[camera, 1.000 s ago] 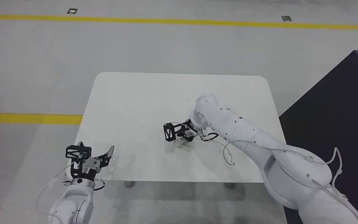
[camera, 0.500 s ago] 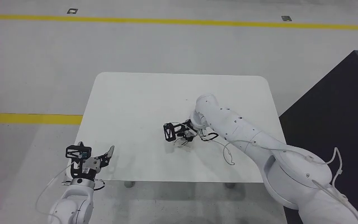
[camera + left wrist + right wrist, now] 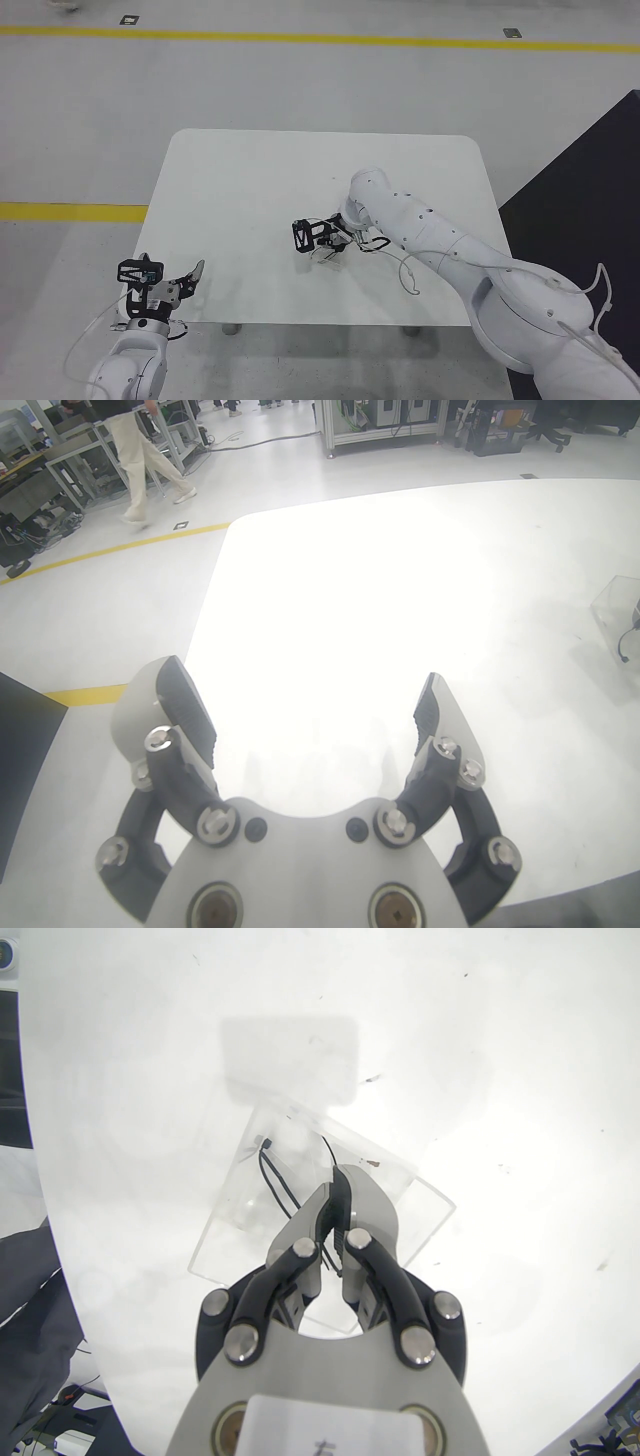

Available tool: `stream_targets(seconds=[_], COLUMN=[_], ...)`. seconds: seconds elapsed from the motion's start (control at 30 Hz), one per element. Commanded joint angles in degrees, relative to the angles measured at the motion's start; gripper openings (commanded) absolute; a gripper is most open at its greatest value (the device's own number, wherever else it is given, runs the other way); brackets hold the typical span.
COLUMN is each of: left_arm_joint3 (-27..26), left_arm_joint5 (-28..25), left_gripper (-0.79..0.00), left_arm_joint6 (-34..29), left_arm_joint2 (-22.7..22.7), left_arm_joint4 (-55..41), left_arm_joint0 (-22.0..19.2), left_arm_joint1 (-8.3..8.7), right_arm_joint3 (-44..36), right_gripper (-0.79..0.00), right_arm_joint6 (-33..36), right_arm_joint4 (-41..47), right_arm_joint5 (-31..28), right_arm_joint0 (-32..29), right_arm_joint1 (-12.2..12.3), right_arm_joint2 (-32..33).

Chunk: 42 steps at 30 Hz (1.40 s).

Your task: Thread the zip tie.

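While left pincer (image 3: pixel 300 672) gapes, right pincer (image 3: pixel 337 1176) pinches zip tie (image 3: pixel 286 1202) in clear box (image 3: pixel 225 1188)

Light is bright and even, falling from overhead. In the left wrist view the table (image 3: pixel 350 600) burns out to near-pure white at its centre, and a pale haze spills over the left gripper (image 3: pixel 300 672) (its pads keep their dark tone). The yellow floor line (image 3: pixel 115 547) bows with wide-lens bending. In the right wrist view the table's edge curves hard. The clear box (image 3: pixel 225 1208) shows by faint glints along its rims, and the zip tie (image 3: pixel 266 1144) reads black against the glare. The top view is flatly lit.
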Motion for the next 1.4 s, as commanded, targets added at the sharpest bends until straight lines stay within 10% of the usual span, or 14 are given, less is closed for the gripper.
stream_targets(seconds=[0.0,0.77,1.37], left_arm_joint3=[0.00,0.00,0.00], left_arm_joint5=[0.00,0.00,0.00], left_gripper=[0.000,0.000,0.000], left_arm_joint6=[0.00,0.00,0.00], left_arm_joint2=[0.00,0.00,0.00], left_arm_joint4=[0.00,0.00,0.00], left_arm_joint0=[0.00,0.00,0.00], left_arm_joint1=[0.00,0.00,0.00], right_arm_joint3=[-0.03,-0.60,-6.19], right_gripper=[-0.785,-0.785,-0.785], right_arm_joint6=[0.07,-0.96,-12.00], right_arm_joint4=[0.08,-1.30,-10.02], right_arm_joint5=[0.00,1.25,0.00], right_arm_joint0=[0.01,-1.08,-1.47], right_arm_joint1=[0.01,0.26,5.94], right_arm_joint2=[0.00,0.20,0.00])
